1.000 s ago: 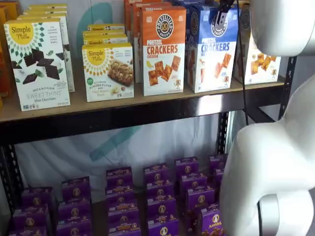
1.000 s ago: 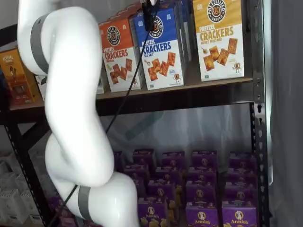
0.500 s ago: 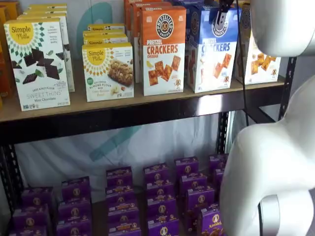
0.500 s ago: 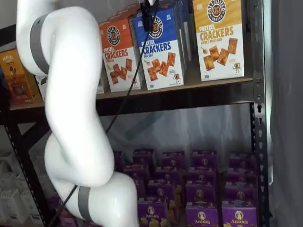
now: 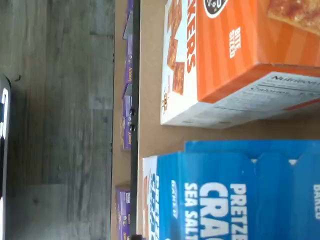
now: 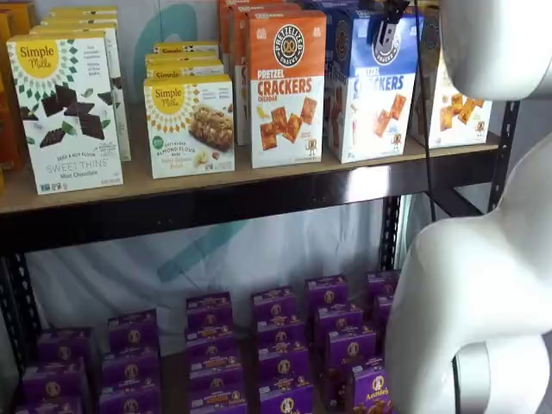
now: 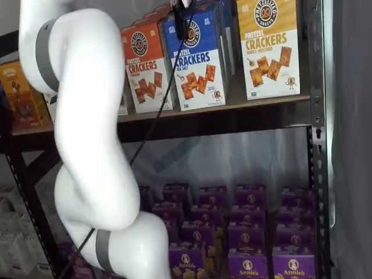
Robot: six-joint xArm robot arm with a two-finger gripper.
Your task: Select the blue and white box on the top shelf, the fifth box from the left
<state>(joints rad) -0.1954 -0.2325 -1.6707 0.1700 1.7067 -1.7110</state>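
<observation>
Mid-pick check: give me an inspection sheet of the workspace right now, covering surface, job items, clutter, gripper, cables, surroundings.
Surface: top shelf, tan board with a dark front rail.
Job's things: blue and white box upright at the shelf front, between the orange box and the yellow box.
Clutter: Simple Mills boxes further along; purple boxes on the lower level.
Gripper: gripper at the blue box's top front; opening not clear.
Cables: black cable hanging past the shelf.
Surroundings: wood-look floor.

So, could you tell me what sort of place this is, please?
Probably a mock grocery aisle: a metal-framed shelf of front-facing cracker boxes, and rows of identical purple boxes below.
</observation>
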